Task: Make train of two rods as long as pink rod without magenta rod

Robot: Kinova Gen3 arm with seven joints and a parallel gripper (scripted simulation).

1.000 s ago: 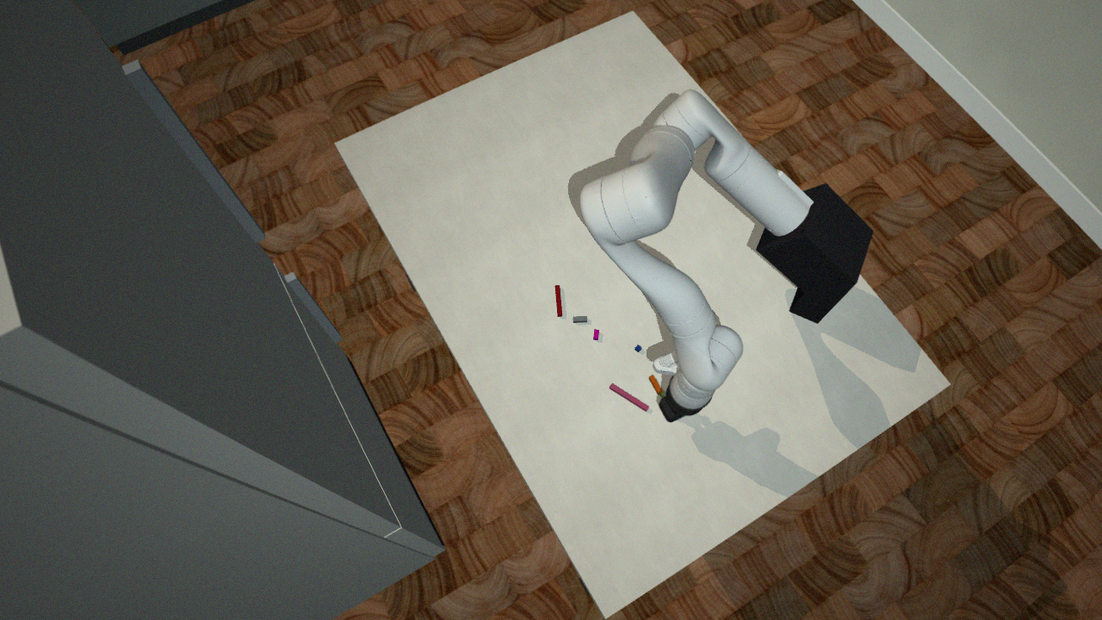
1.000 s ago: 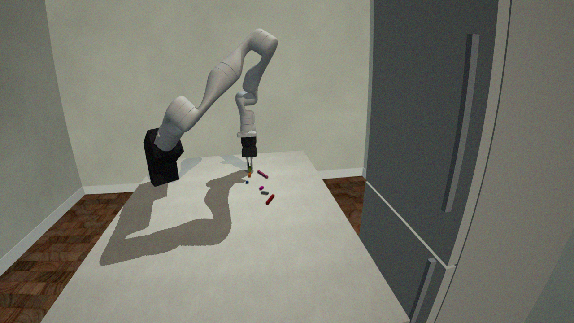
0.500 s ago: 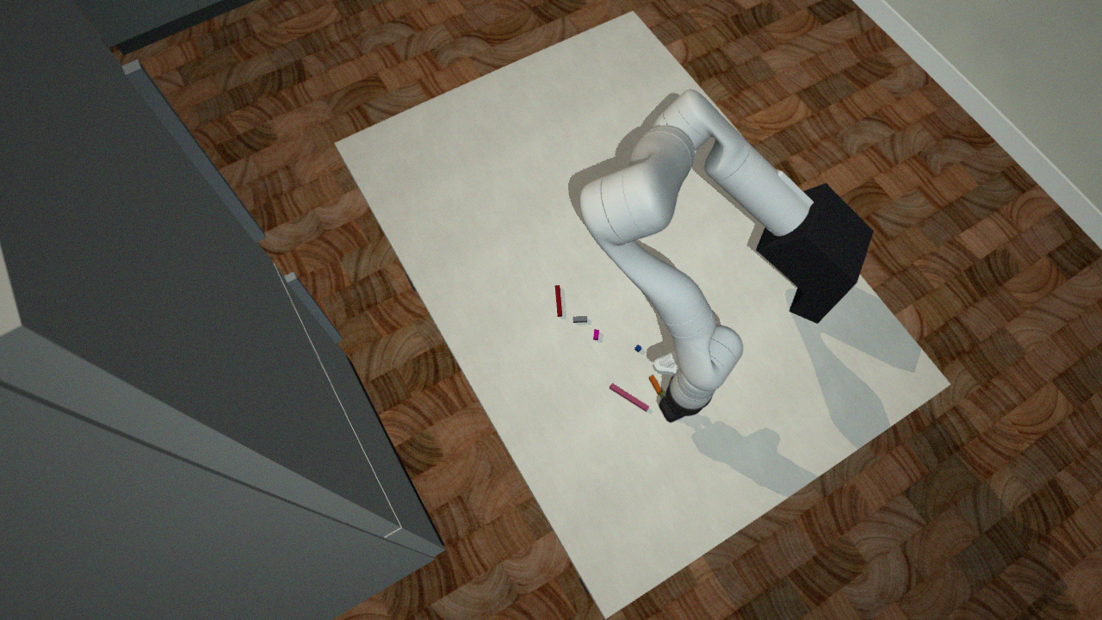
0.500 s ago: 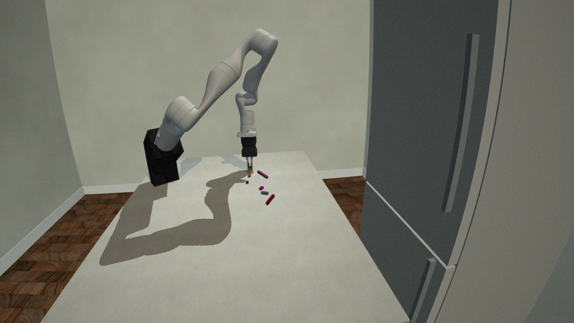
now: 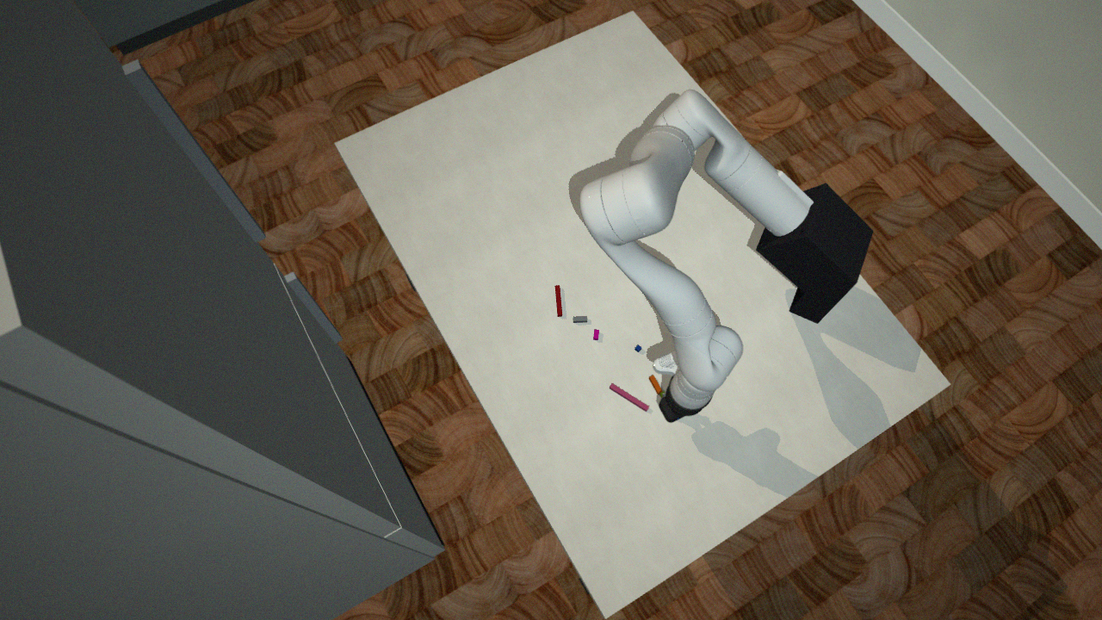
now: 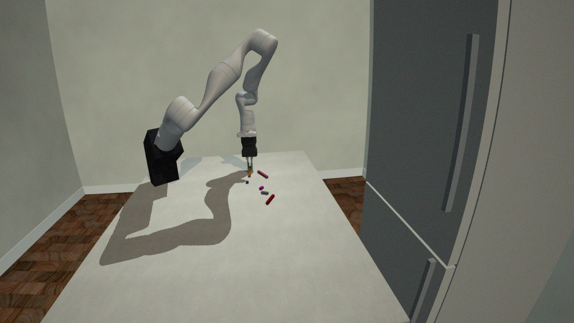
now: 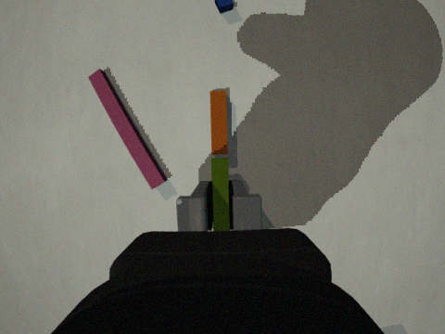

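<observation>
My gripper is shut on the lime rod and holds it low at the table, end to end with the orange rod, in one line with it. The ends look a narrow gap apart in the wrist view. The pink rod lies flat to the left, slanted, its near end close to my left finger. Much of the lime rod is hidden by the gripper body.
A blue cube, a magenta rod, a grey rod and a red rod lie farther off. The black arm base stands on the table's edge; a fridge is across the table from it.
</observation>
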